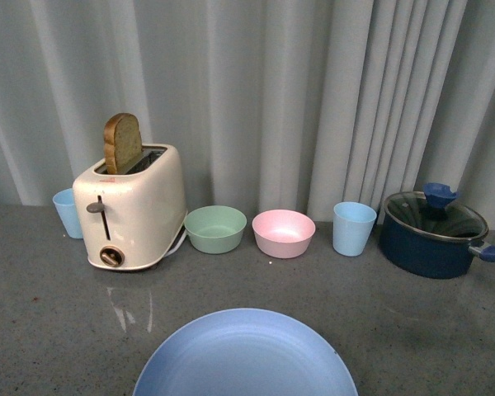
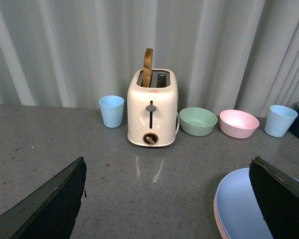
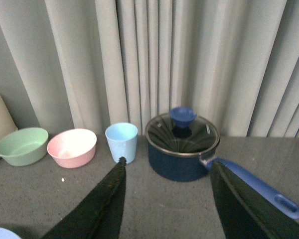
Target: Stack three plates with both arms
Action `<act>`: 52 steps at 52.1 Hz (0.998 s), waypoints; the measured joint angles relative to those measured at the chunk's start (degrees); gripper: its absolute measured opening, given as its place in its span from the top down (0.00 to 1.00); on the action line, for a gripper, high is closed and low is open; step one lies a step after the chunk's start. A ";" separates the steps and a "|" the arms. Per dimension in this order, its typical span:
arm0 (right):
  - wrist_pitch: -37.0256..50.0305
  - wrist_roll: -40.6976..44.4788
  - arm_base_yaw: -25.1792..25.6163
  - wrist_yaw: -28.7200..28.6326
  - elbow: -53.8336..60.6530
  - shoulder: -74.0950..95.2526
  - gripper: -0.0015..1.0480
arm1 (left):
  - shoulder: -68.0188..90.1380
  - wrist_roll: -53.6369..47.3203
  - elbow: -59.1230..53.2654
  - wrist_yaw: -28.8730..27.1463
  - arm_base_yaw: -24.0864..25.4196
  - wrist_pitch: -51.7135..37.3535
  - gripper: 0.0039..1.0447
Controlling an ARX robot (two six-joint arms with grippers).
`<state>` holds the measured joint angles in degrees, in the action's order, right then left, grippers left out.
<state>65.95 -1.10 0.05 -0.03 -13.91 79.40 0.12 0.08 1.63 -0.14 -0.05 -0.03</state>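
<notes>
— Three plates are the job, so how will they handle, and where are they?

— Only the light blue plate (image 1: 246,355) shows its face: it lies on the grey desk (image 1: 41,297) at the near edge, in front of the toaster (image 1: 132,206) and the green bowl (image 1: 215,228). I judge it stiff, light and matte, so not very slippery, but shallow and lying flat, which leaves little to get under. I would take it at the rim, one finger over the lip and one beneath, and keep it level.

— What of your claws?

— My left claw (image 2: 169,199) is spread wide and holds nothing; one finger hangs just beside the plate's edge. My right claw (image 3: 164,199) is likewise parted and empty, over bare desk near the blue pot (image 3: 182,149).

— Does one camera tell you more than another?

— Yes. The left wrist view shows a pink rim (image 2: 217,216) under the blue plate, so it sits on at least one other plate; the front view hides that entirely. A beige plate I cannot make out anywhere. The front view shows neither claw, and the right wrist view catches only a sliver of blue at its corner.
</notes>
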 joint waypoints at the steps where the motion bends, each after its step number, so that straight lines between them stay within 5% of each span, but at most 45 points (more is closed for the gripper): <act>1: -0.28 0.31 0.02 0.00 0.85 -1.51 0.60 | 0.00 -0.02 0.00 0.13 0.00 0.00 0.06; 13: -5.70 1.09 0.00 -0.02 7.06 -11.32 0.97 | 0.00 0.00 0.00 0.13 0.00 0.00 0.06; 52: -32.87 1.05 0.00 0.00 13.55 -45.59 0.97 | 0.00 0.00 0.00 0.13 0.00 0.00 0.06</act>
<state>33.08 -0.05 0.05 -0.03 -0.36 33.80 0.12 0.08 1.63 -0.01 -0.05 -0.03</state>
